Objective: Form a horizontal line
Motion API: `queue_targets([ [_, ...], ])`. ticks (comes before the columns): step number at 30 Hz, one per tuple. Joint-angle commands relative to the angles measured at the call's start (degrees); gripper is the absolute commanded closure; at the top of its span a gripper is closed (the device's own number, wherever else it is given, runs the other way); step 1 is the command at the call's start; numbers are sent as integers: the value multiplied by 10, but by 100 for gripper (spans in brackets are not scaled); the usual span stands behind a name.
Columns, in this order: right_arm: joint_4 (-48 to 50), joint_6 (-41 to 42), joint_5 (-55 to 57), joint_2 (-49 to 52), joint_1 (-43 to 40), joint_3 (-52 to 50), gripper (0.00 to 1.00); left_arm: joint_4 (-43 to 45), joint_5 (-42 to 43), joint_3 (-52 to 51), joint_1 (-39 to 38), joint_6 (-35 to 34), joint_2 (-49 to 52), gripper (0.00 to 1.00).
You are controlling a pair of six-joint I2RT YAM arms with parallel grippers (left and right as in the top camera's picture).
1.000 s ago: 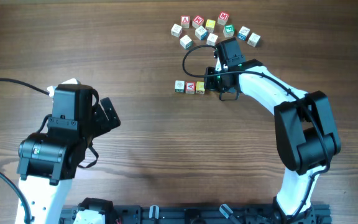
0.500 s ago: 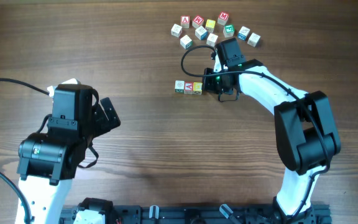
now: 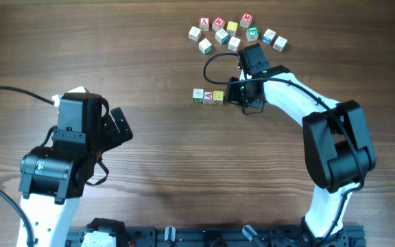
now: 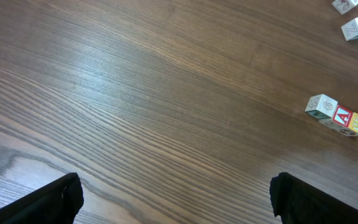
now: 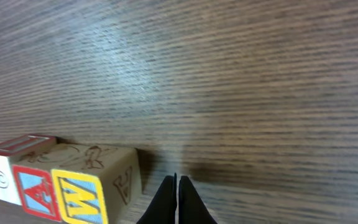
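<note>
Three tiny letter cubes form a touching horizontal line on the wooden table: a pale cube with green marks, a pale cube with a red A, and a yellow cube. The line also shows in the left wrist view, with the green-marked cube, the red A cube and the yellow cube. In the right wrist view the yellow cube bears a W beside the red A cube. My right gripper is shut and empty, its tips just right of the yellow cube and low at the table. My left gripper is open and empty, far to the left.
A loose cluster of several more letter cubes lies at the back, above the line. The right arm's black cable loops between the cluster and the line. Bare wood lies between the two arms.
The yellow cube has slid left and closed up against the red A cube, pushed by my shut right gripper. The gripper has since drawn back slightly right. The left arm has not moved.
</note>
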Motion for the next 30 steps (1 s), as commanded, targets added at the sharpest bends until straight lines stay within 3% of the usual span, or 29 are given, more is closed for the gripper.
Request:
queue_targets([
  [1,-15,4,12,6,-1,4,96,1,3,0,3,-5,-2,0],
  [6,-65,4,-1,2,-1,4,96,1,3,0,3,-5,-2,0],
  [14,-129,7,-159,-2,-1,4,96,1,3,0,3,-5,-2,0],
  [19,-167,-2,-146,-22,2,4,96,1,3,0,3,-5,-2,0],
  [24,-139,-35,-104,-98,14,4,96,1,3,0,3,-5,-2,0],
  [30,-30,-74,-98,-102,59,13,95,1,3,0,3,-5,-2,0],
])
